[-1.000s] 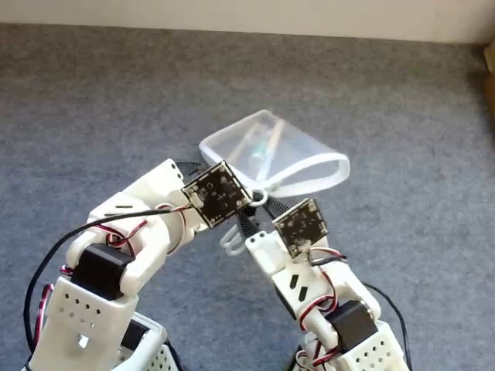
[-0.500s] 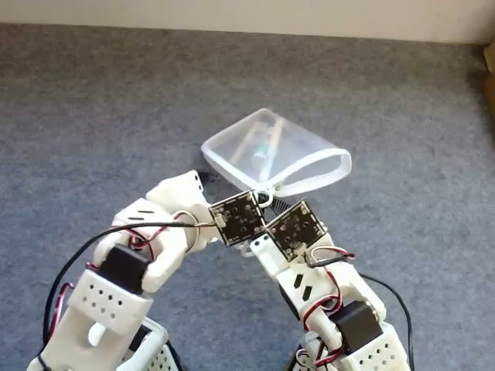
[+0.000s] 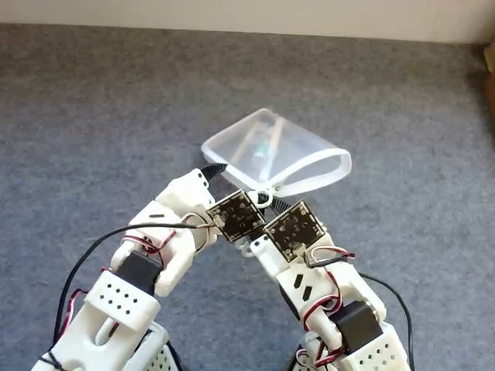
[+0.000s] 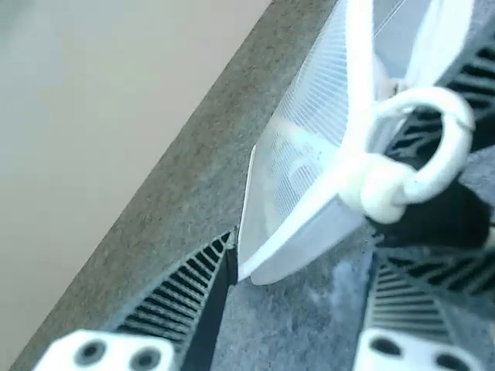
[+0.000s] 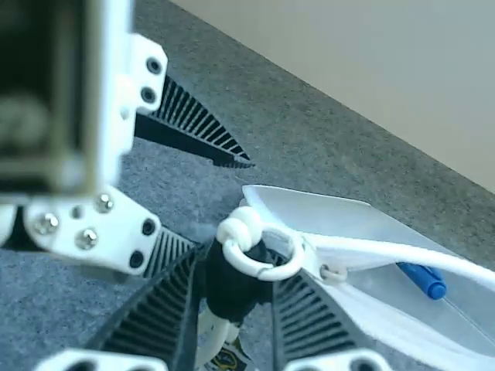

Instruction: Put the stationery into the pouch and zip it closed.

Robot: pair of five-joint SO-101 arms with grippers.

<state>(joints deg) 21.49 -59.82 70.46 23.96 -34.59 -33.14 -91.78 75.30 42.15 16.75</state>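
From above, two camera boards (image 3: 236,215) sit just short of the near corner of the pouch (image 3: 302,151). The stationery (image 3: 264,148) inside is too small to name. The right wrist view cuts the pouch off at its edge, and a blue pen (image 5: 421,280) shows one end only. The left wrist view shows the pouch close up.

grey carpet (image 3: 93,100), pale wall (image 3: 232,11) behind

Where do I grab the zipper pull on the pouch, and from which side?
Take the white ring at the pouch's corner nearest the arms, coming in from the arms' side. It sticks out past the corner, so a pinch across the loop should probably hold.
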